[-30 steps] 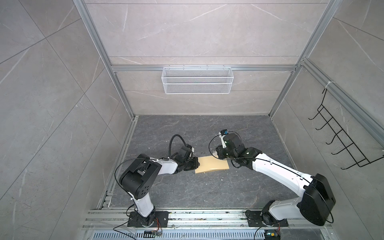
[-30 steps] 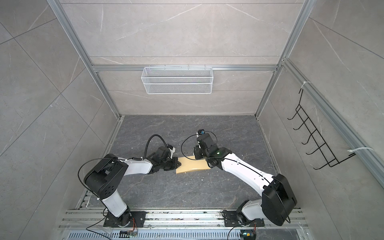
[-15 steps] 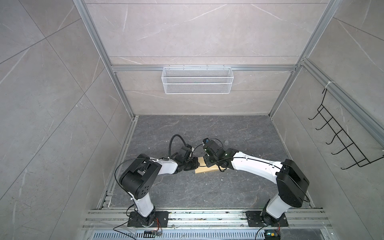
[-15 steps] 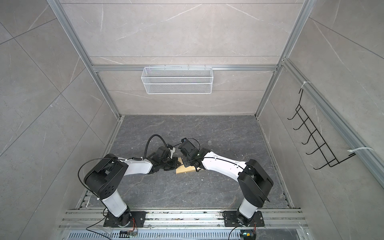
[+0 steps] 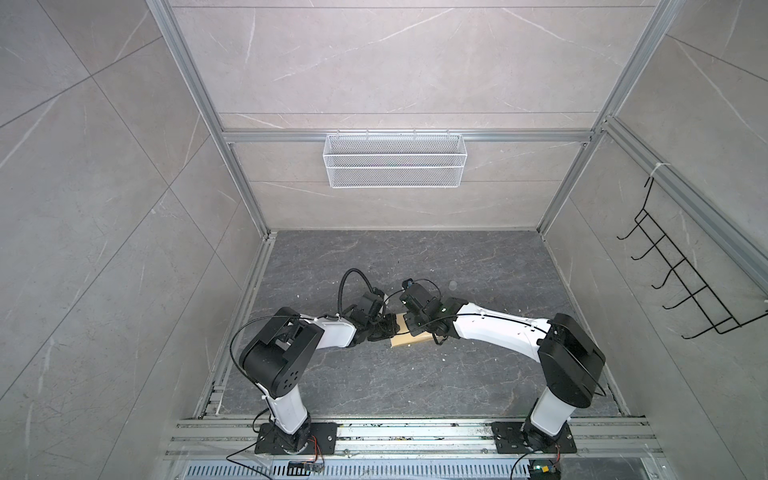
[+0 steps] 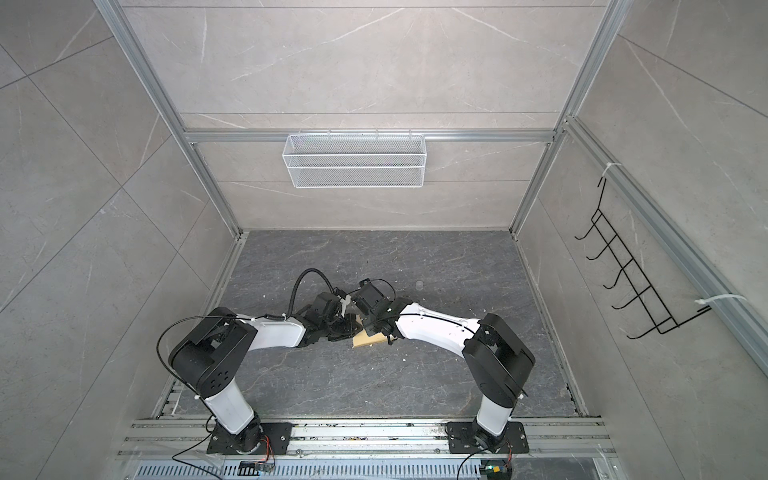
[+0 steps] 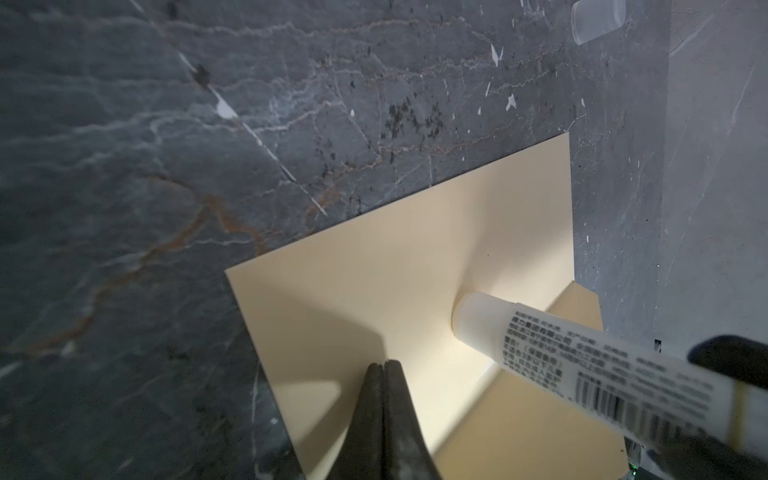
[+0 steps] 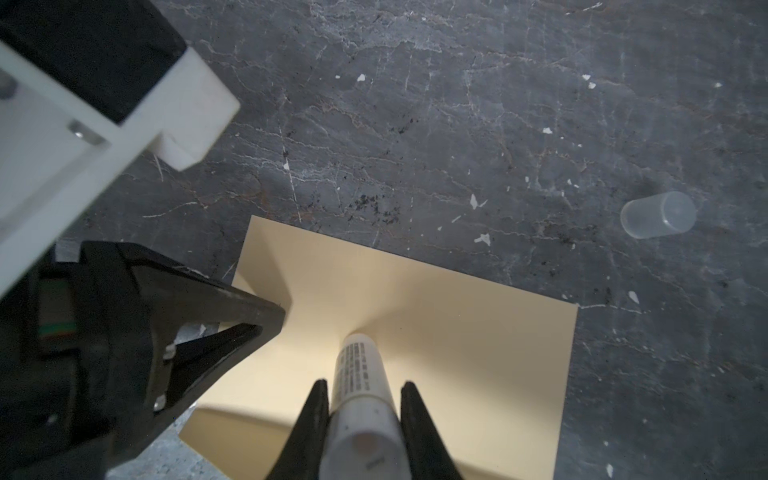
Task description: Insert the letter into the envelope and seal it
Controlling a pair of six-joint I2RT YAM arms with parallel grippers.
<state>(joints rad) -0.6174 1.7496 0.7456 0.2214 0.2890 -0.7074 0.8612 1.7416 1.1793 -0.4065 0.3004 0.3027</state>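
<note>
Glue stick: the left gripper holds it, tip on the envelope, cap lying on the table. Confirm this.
Wrong side: the right gripper holds the glue stick, per the right wrist view. Tip on the envelope, cap on the table: correct.

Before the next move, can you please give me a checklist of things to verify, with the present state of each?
1. The right gripper grips the glue stick: ok.
2. Its tip touches the flap of the envelope: ok.
3. The left gripper, shut, presses on the flap: ok.
4. The cap is off, lying apart on the table: ok.
5. The letter is inside the envelope: cannot tell, not visible.
6. The flap is sealed: not ok, it lies open.
</note>
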